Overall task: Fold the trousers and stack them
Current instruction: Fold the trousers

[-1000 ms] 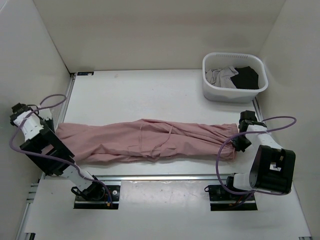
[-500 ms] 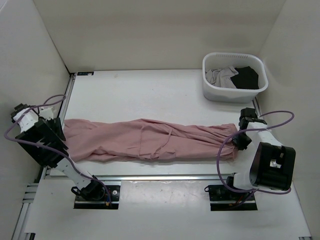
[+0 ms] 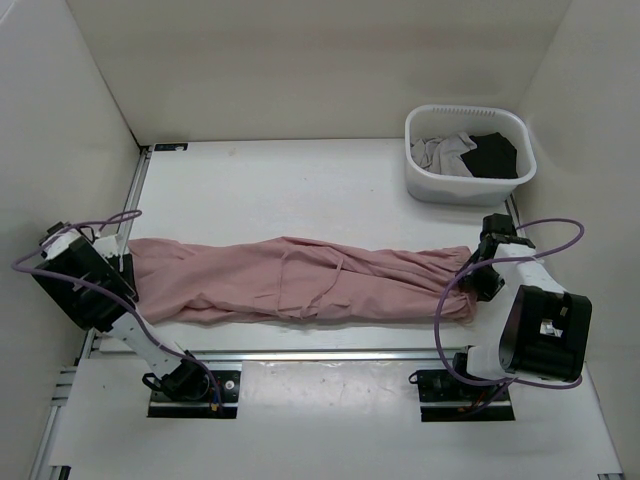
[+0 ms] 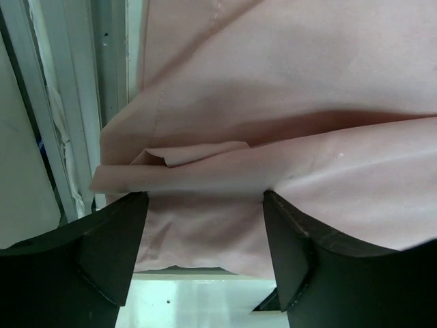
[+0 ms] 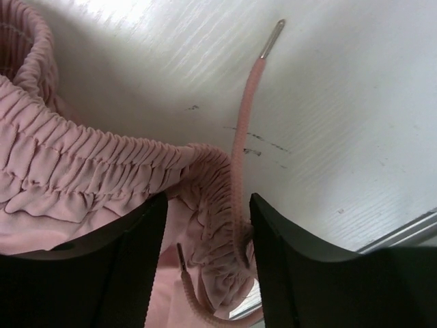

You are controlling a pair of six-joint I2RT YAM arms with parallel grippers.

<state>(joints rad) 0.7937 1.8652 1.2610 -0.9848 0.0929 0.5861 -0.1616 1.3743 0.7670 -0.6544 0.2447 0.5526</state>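
The dusty-pink trousers (image 3: 300, 280) lie stretched flat across the table, cuffs at the left and gathered waist at the right. My left gripper (image 3: 118, 264) is at the cuff end. In the left wrist view it (image 4: 203, 198) stands open, and the leg fabric (image 4: 287, 102) lies loose between and beyond the dark fingers (image 4: 113, 246). My right gripper (image 3: 478, 270) is at the waist end. In the right wrist view it (image 5: 207, 201) is open around the ruched waistband (image 5: 102, 171), and a thin pink drawstring (image 5: 240, 130) trails onto the table.
A white basket (image 3: 430, 185) stands at the back right, holding a grey garment (image 3: 440, 152) and a black garment (image 3: 492, 155). A metal rail (image 4: 75, 102) runs along the table's left edge close to the cuffs. White walls enclose the table.
Both grippers have opened and let go of the trousers. The cuff end has slackened and drawn slightly to the right. The left arm has shifted down a little.
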